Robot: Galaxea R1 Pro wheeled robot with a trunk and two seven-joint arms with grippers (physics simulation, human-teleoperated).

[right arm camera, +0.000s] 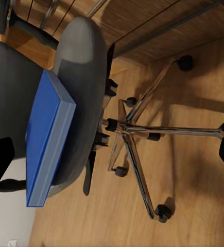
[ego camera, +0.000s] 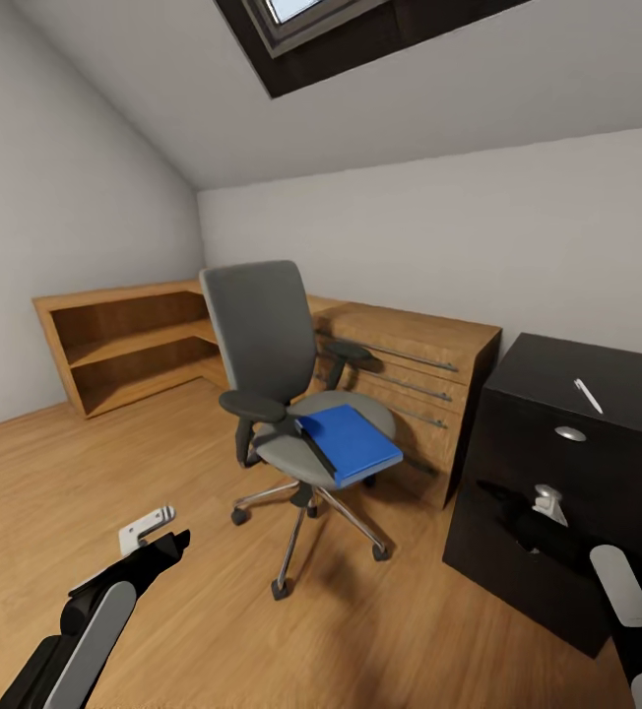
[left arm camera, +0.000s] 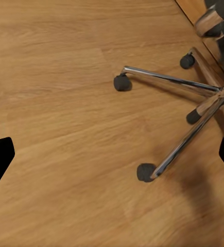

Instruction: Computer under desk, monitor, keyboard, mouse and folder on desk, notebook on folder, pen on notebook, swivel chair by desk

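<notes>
A grey swivel chair (ego camera: 267,374) stands mid-room on the wood floor. The blue folder (ego camera: 351,443) lies flat on its seat, and the right wrist view sees the folder (right arm camera: 47,141) edge-on, with the chair's chrome star base (right arm camera: 137,128) beyond. My left gripper (ego camera: 161,529) hangs low, left of the chair and open over bare floor; its wrist view shows chair casters (left arm camera: 146,172). At about seat height to the chair's right is my right gripper (ego camera: 545,503), open and empty. A thin white pen (ego camera: 588,395) lies on a black box-like unit (ego camera: 567,492).
A wooden drawer unit (ego camera: 415,364) stands against the far wall behind the chair. A low open wooden shelf (ego camera: 124,345) runs along the left wall under the sloped ceiling. The black unit crowds my right arm. Open floor (ego camera: 163,443) spreads ahead and left.
</notes>
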